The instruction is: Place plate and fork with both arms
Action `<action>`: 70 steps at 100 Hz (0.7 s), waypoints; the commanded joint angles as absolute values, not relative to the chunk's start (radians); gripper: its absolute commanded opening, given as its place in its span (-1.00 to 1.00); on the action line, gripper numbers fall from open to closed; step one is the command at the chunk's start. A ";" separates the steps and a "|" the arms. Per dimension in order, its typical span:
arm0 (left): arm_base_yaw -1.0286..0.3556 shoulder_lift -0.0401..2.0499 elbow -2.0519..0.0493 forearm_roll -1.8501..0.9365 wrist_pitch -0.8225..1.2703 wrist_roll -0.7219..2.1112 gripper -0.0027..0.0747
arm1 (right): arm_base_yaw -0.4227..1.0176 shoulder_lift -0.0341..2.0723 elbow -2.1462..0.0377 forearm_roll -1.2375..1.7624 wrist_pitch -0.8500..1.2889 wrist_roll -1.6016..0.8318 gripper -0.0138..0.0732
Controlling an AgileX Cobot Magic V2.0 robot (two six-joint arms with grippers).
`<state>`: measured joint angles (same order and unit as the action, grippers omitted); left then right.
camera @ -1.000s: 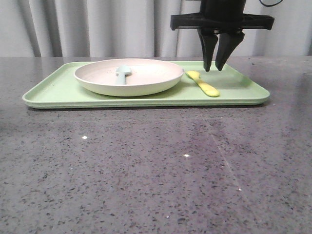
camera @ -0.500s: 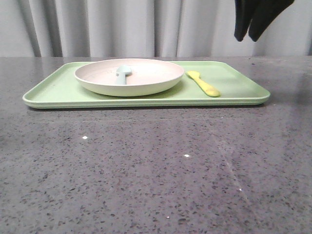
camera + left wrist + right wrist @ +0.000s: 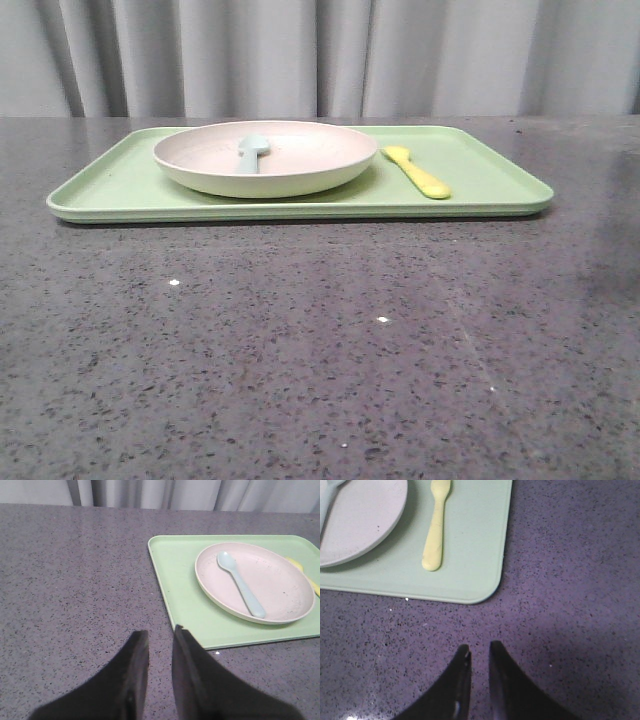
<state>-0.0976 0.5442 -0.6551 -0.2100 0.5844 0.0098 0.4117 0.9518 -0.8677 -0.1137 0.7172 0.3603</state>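
The pale pinkish-cream plate (image 3: 310, 150) sits on the left half of the light green tray (image 3: 490, 165). The yellow fork (image 3: 418, 172) lies flat on the tray just right of the plate, apart from it. Plate (image 3: 285, 587) and a sliver of fork (image 3: 299, 566) show in the left wrist view; fork (image 3: 436, 525) and plate (image 3: 367, 515) in the right wrist view. My left gripper (image 3: 161, 631) hovers over bare table off the tray's corner, fingers nearly together, empty. My right gripper (image 3: 480, 645) hovers over table beside the tray's edge, fingers nearly together, empty. Neither gripper shows in the front view.
A pale blue spoon (image 3: 252, 150) lies in the plate, also seen in the left wrist view (image 3: 242, 585). The tray stands toward the back of the grey speckled table (image 3: 320, 340). Grey curtains hang behind.
The right gripper rose from above the tray near the fork, moved up and right, and left the front view. Plate, fork and tray have not moved.
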 commanded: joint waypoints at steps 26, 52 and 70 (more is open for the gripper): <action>-0.098 0.411 -0.602 -0.214 0.491 0.000 -0.98 | 0.407 0.597 -0.623 -0.145 0.531 0.354 -0.84; -0.098 0.291 -0.517 -0.214 0.496 0.000 -0.98 | 0.407 0.369 -0.492 -0.145 0.499 0.354 -0.84; -0.098 0.208 -0.448 -0.214 0.498 0.000 -0.98 | 0.407 0.259 -0.437 -0.144 0.494 0.354 -0.84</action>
<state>-0.0976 0.2300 -0.4478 -0.2095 0.5732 0.0098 0.4117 0.2852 -0.4278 -0.1239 0.5822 0.3603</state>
